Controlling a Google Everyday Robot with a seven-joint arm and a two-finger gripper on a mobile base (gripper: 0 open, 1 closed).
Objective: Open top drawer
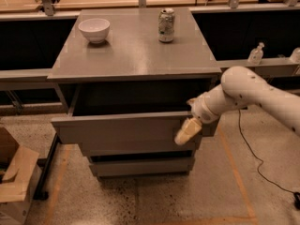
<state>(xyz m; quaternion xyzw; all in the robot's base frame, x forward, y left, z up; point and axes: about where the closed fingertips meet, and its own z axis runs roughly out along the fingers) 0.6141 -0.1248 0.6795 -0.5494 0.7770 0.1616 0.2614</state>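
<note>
The top drawer is the widest grey front under the grey cabinet top. It stands pulled out toward me, and its dark box interior shows behind the front. My gripper, beige-tipped on a white arm, sits against the right end of that drawer's front, reaching in from the right. Two narrower grey drawers below it are closed.
A white bowl and a drink can stand on the cabinet top. A cardboard box and a black bar lie on the floor at left. A cable runs across the floor at right. A bottle stands on the right ledge.
</note>
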